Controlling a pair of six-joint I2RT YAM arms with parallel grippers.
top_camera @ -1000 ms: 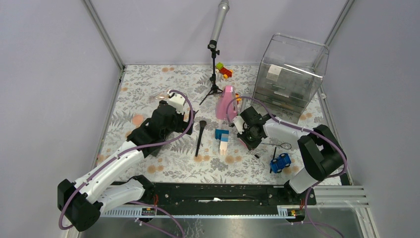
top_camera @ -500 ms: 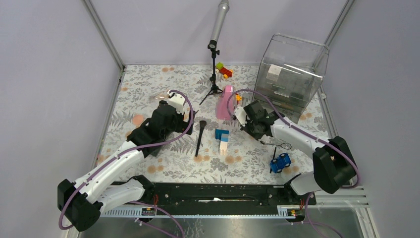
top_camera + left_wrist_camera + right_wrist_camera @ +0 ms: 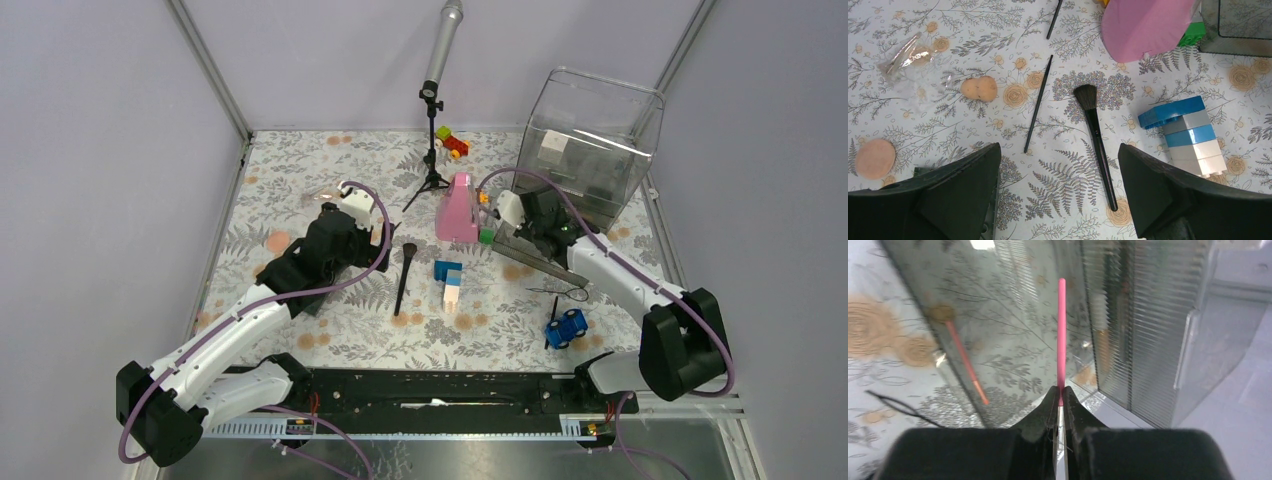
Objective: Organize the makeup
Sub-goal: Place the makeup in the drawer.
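Right gripper (image 3: 1061, 396) pinches the end of a pink pencil (image 3: 1061, 335), fingers pressed tight on it. The pencil points out over the pulled-out clear drawer (image 3: 1013, 305), where a red pencil (image 3: 965, 364) lies. Left gripper (image 3: 1058, 165) is spread wide, holding nothing, above the floral table (image 3: 913, 125). Black brush (image 3: 1096, 137) and thin black pencil (image 3: 1038, 110) lie below it, peach sponges (image 3: 979, 88) further left.

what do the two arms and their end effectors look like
The left arm and right arm are white links, bulky black joint housings, a purple cable looping along each. The left end effector has two broad matte black wedge fingers; the right end effector's black fingers taper to narrow tips.
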